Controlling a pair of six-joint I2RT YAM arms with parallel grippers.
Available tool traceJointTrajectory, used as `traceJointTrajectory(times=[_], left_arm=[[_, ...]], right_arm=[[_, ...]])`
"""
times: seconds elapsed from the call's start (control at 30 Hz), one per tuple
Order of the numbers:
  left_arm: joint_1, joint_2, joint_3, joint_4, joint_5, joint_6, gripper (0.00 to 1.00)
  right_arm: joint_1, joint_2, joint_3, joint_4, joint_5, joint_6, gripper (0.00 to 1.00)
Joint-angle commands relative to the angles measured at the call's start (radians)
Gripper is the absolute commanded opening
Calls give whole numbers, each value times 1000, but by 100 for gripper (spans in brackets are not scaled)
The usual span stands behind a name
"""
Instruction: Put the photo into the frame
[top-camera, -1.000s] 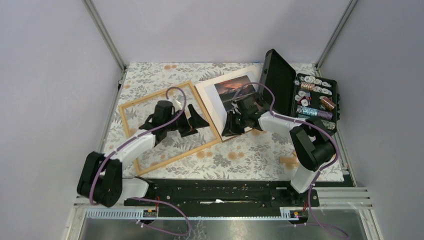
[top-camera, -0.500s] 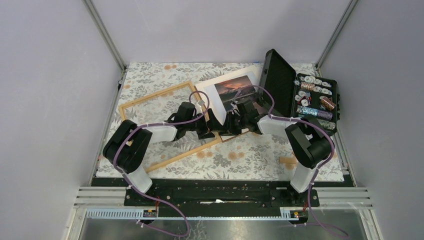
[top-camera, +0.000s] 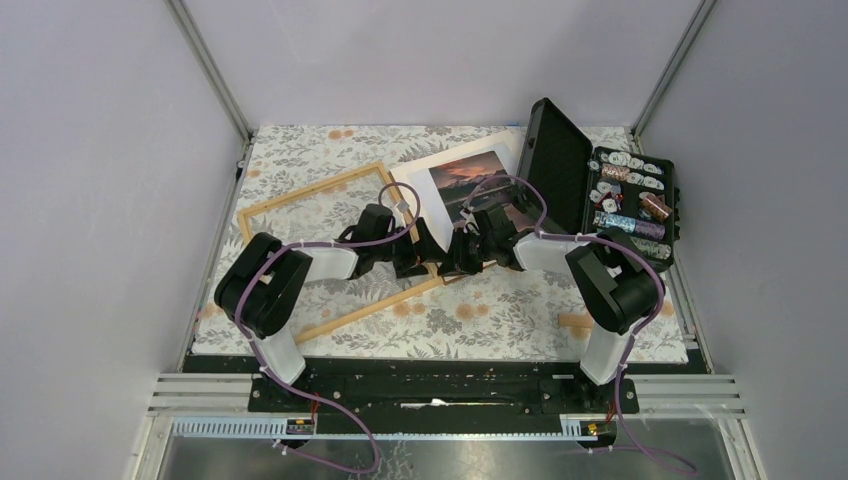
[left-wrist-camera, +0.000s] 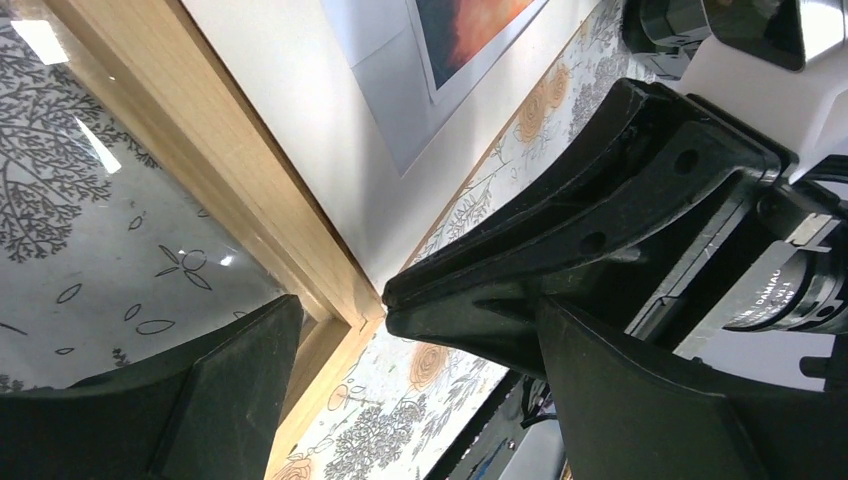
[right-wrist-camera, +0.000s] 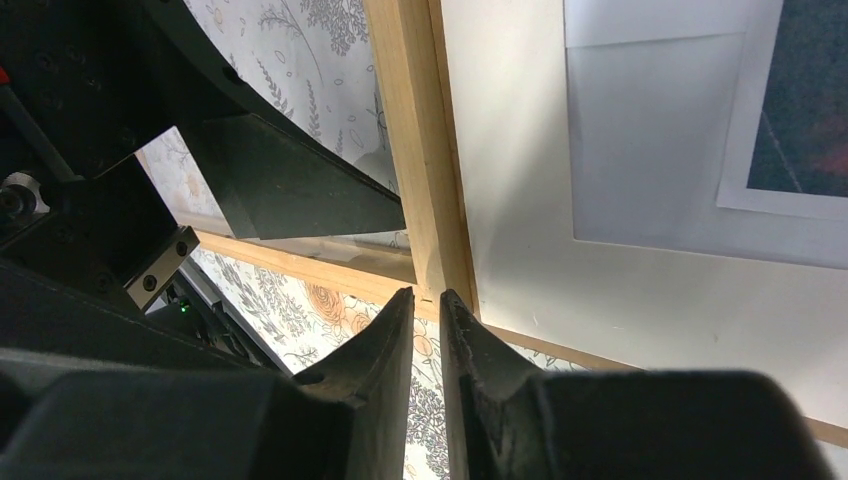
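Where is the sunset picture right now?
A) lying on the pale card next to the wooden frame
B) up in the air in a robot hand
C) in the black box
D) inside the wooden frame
A: the photo lies flat on the cream card, just to the right of the frame and not inside it.

Top camera high, rear, looking down over table (top-camera: 500, 310); wrist cameras close (facing each other), sharing frame (right-wrist-camera: 418, 150) corner.
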Motion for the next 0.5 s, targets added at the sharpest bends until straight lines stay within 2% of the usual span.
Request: traceJointTrajectory(times=[0.0,0.13,0.27,0.47], left_arm=[[1,-3,7,-52,-36,70,91],[-2,-75,59,-125,-40,131,93],[-1,-185,101,-270,-69,192,96],[0,-321,25,-394,-106,199,97]], right_arm=[[5,9,-4,52,-26,8,22],[6,15,-13,57,-28,3,22],[5,18,-15,58,-25,-5,22],[6,29,-21,75,-41,-5,22]])
